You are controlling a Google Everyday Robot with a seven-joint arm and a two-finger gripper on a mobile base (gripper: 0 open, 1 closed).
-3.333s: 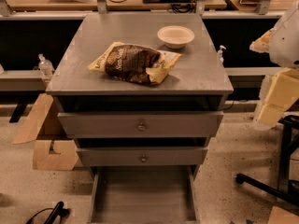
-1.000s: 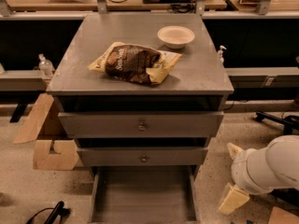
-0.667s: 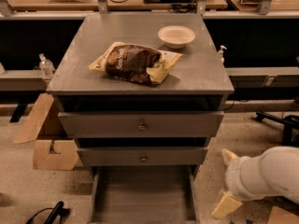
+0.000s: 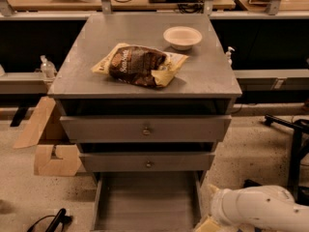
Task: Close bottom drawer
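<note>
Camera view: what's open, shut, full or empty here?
bottom drawer: pulled open, looks empty.
middle drawer: looks shut.
top drawer: looks shut.
bowl: upright, empty.
snack bag: lying flat.
gripper: low, by the bottom drawer's right side.

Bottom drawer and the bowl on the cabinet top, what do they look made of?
Bottom drawer: probably painted metal or laminate; flat matte grey, no grain. Bowl: cream, matte, possibly paper pulp or ceramic; unclear. The gripper sits low beside the drawer, at the picture's bottom edge.
</note>
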